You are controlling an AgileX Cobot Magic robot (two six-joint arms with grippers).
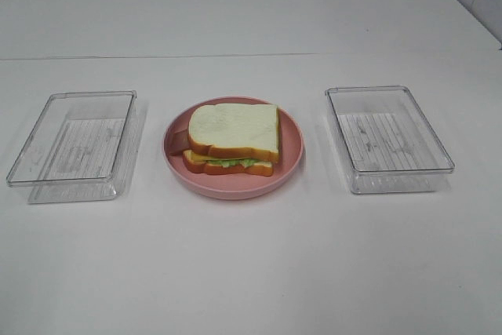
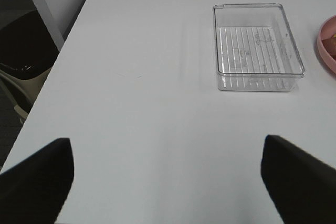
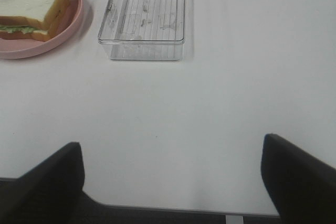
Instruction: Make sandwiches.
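The sandwich point(image 1: 232, 140) sits assembled on the round pink plate point(image 1: 290, 151) at the centre of the exterior high frame: a white top slice with orange-brown crust lies over a green lettuce edge and a second slice beneath, and a reddish-brown strip, probably bacon, pokes out at the stack's left side. No cheese can be made out from this angle. The left clear tray point(image 1: 74, 145), at mid-left of that frame, and the right clear tray point(image 1: 388, 137), at mid-right, both look bare apart from faint smears on their ribbed floors, so no loose ingredients remain visible anywhere on the white table point(image 1: 251, 272). Judging from that, the build looks finished, or as good as finished; the top slice sits slightly askew over the lower one, which could merit a nudge, but nothing else appears left to stack. Neither arm shows in the high view. In the left wrist frame the left gripper point(image 2: 168, 182) hangs over bare table with its dark fingers far apart at the lower corners, holding nothing, the left tray in the upper right and a sliver of plate at the right edge. In the right wrist frame the right gripper point(image 3: 170, 182) likewise stands wide and empty near the table edge, the plate and sandwich in the upper left. No brand, label or readable writing appears on any object.
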